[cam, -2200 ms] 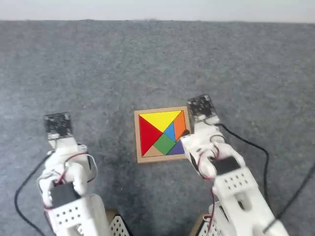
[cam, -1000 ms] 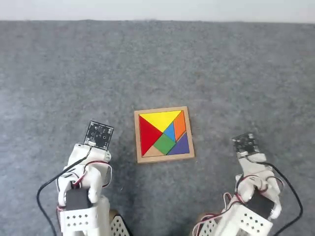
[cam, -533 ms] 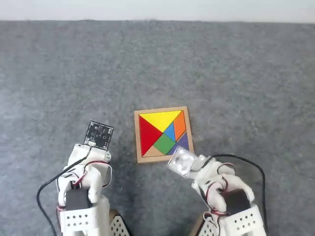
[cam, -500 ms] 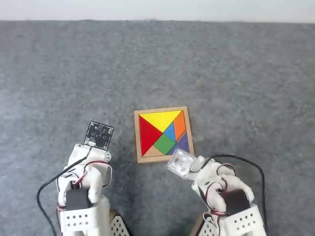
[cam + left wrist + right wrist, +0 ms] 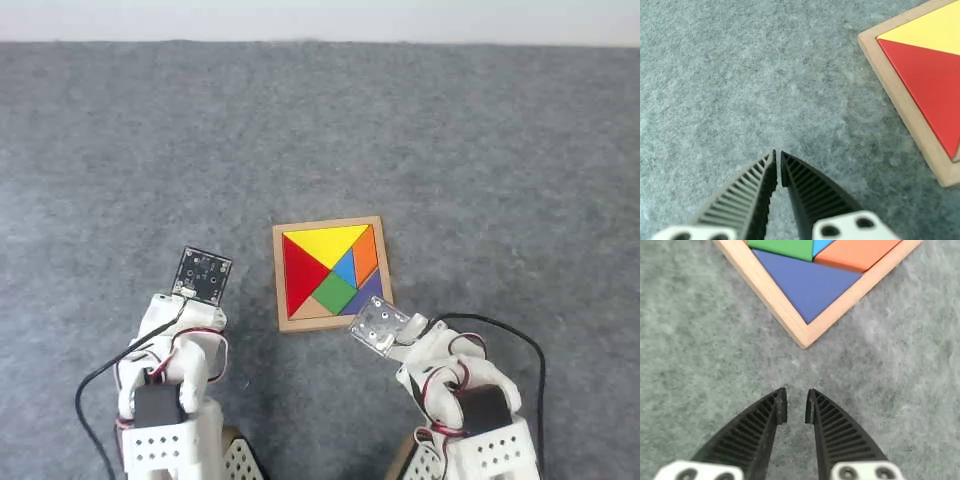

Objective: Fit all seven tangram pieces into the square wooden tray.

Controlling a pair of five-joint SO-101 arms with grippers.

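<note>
- Right wrist view: the right claw hangs empty over the mat. Its tips stand a narrow gap apart, just off a corner of the tray.
- The left claw is empty too, tips all but touching. It sits above the mat, near the tray side where red meets yellow.
- From the high view, the tray lies flat on the mat, between the two arms and a little ahead of them.
- Six pieces sit flush inside it: yellow, red, blue, green, orange and purple.
- A tan patch fills the corner below the red. I cannot tell whether it is a wood-coloured piece or bare tray floor.
- The pieces look thin, stiff, light and smooth. Seated level with the rim, they likely offer no edge to pinch.
- A loose piece is best taken across two straight edges; the tray itself, by its raised rim.
</note>
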